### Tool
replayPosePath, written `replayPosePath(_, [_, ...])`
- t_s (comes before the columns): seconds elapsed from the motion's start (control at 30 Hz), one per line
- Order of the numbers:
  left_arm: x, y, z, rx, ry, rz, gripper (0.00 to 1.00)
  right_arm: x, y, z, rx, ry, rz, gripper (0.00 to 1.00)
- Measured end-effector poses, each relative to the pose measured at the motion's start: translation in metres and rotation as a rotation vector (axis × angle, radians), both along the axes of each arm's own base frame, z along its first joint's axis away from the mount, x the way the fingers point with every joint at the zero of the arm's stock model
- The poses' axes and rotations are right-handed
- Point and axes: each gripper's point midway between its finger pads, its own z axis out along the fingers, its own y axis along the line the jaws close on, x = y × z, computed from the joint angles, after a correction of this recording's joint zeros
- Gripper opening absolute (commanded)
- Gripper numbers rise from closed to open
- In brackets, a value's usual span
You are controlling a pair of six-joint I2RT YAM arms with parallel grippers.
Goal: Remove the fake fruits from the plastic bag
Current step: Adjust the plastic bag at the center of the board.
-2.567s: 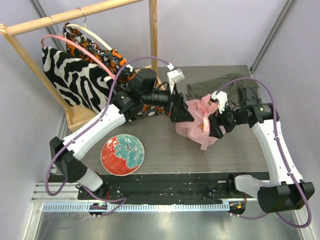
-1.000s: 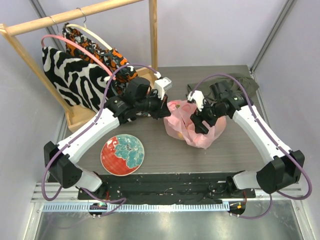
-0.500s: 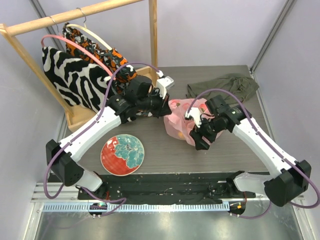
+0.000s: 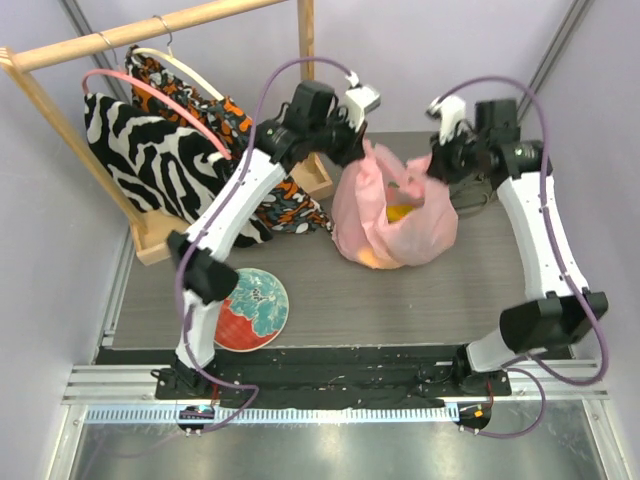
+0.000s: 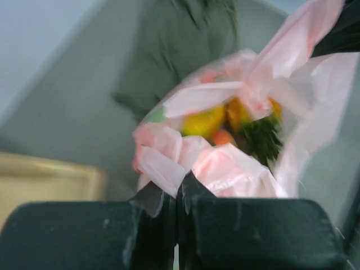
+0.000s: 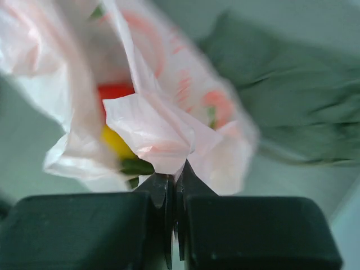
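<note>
Top external: bag (image 4: 393,228) held up between both arms over mid worktop (image 4: 430,300), stretched at its two top corners. Left fingers (image 4: 362,150) have the left corner, right fingers (image 4: 437,172) the right. Can't tell whether the bag's bottom touches the worktop.

Bag look: thin translucent pink film, crumpled, peach-and-leaf print faint. Body sags into a rounded pouch. Fruits (image 4: 398,212) show through as a yellow-orange patch near the top, with another orange patch low on the left side. All are inside the bag.

Left wrist: left fingers (image 5: 166,197) clenched on a bunched fold of bag (image 5: 225,166). Mouth gapes past the grip. Fruits (image 5: 203,121) visible inside: yellow, orange and a dark green spiky piece. Olive cloth (image 5: 180,50) lies on the worktop behind.

Right wrist: right fingers (image 6: 164,188) clenched on a pinch of bag (image 6: 149,126). Red and yellow fruits (image 6: 115,93) show through the film, plus a green bit just above the fingertips. Cloth (image 6: 292,107) is to the right. View is motion-blurred.

Plate (image 4: 252,308) sits near the front left of the worktop, well apart from the bag.
</note>
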Motion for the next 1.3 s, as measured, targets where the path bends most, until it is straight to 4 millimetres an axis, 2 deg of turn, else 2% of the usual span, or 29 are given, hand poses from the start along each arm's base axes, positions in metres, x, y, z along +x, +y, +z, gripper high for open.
replayPosePath(0.07, [0.041, -0.015, 0.013, -0.036, -0.068, 0.011, 0.00, 0.047, -0.027, 0.031, 0.011, -0.108, -0.106, 0.01])
replayPosePath(0.1, [0.060, -0.017, 0.013, -0.051, -0.099, 0.028, 0.00, 0.065, -0.035, 0.040, 0.015, -0.142, -0.141, 0.01])
replayPosePath(0.13, [0.076, -0.014, 0.007, -0.050, -0.109, 0.049, 0.00, 0.091, -0.050, 0.052, 0.023, -0.191, -0.197, 0.01])
replayPosePath(0.2, [0.096, -0.001, -0.010, -0.029, -0.102, 0.100, 0.00, 0.129, -0.069, 0.065, 0.036, -0.240, -0.275, 0.01])
replayPosePath(0.27, [0.113, 0.010, -0.016, -0.028, -0.126, 0.143, 0.00, 0.171, -0.088, 0.085, 0.067, -0.322, -0.348, 0.01])
replayPosePath(0.3, [0.122, 0.016, -0.015, -0.032, -0.144, 0.167, 0.00, 0.187, -0.094, 0.094, 0.085, -0.355, -0.378, 0.01])
replayPosePath(0.37, [0.133, 0.022, 0.001, -0.058, -0.194, 0.198, 0.00, 0.209, -0.106, 0.113, 0.123, -0.432, -0.430, 0.01])
replayPosePath(0.47, [0.139, 0.021, 0.062, -0.156, -0.353, 0.213, 0.00, 0.211, -0.116, 0.139, 0.165, -0.510, -0.479, 0.01])
replayPosePath(0.53, [0.128, 0.019, 0.107, -0.214, -0.464, 0.200, 0.00, 0.197, -0.115, 0.164, 0.191, -0.573, -0.488, 0.01])
replayPosePath(0.63, [0.101, 0.021, 0.160, -0.273, -0.572, 0.164, 0.00, 0.153, -0.108, 0.192, 0.213, -0.633, -0.478, 0.01])
replayPosePath(0.67, [0.089, 0.022, 0.173, -0.286, -0.592, 0.144, 0.00, 0.138, -0.107, 0.195, 0.213, -0.645, -0.474, 0.01])
replayPosePath(0.7, [0.077, 0.023, 0.182, -0.294, -0.605, 0.121, 0.00, 0.118, -0.104, 0.198, 0.212, -0.666, -0.465, 0.01])
replayPosePath(0.73, [0.065, 0.026, 0.185, -0.292, -0.602, 0.100, 0.00, 0.093, -0.101, 0.195, 0.204, -0.670, -0.454, 0.01])
replayPosePath(0.77, [0.055, 0.029, 0.184, -0.286, -0.590, 0.081, 0.00, 0.077, -0.099, 0.187, 0.194, -0.664, -0.446, 0.01])
replayPosePath(0.8, [0.043, 0.032, 0.173, -0.270, -0.556, 0.057, 0.00, 0.054, -0.097, 0.177, 0.176, -0.679, -0.433, 0.01])
replayPosePath(0.9, [0.014, 0.039, 0.116, -0.194, -0.406, -0.003, 0.00, 0.016, -0.095, 0.115, 0.115, -0.611, -0.408, 0.01])
replayPosePath(0.97, [-0.002, 0.044, 0.053, -0.114, -0.272, -0.029, 0.00, -0.004, -0.096, 0.051, 0.066, -0.513, -0.400, 0.01])
replayPosePath(1.07, [-0.028, 0.054, -0.063, 0.047, -0.022, -0.050, 0.00, -0.034, -0.096, -0.063, 0.001, -0.266, -0.392, 0.01])
replayPosePath(1.13, [-0.046, 0.065, -0.121, 0.138, 0.114, -0.055, 0.00, -0.054, -0.095, -0.115, -0.020, -0.119, -0.391, 0.01])
replayPosePath(1.2, [-0.065, 0.078, -0.161, 0.213, 0.222, -0.054, 0.16, -0.072, -0.094, -0.141, -0.032, -0.024, -0.392, 0.07])
replayPosePath(1.23, [-0.072, 0.083, -0.170, 0.235, 0.255, -0.054, 0.20, -0.075, -0.093, -0.143, -0.033, -0.009, -0.390, 0.17])
replayPosePath(1.3, [-0.076, 0.085, -0.170, 0.242, 0.267, -0.052, 0.39, -0.075, -0.092, -0.136, -0.030, -0.008, -0.383, 0.27])
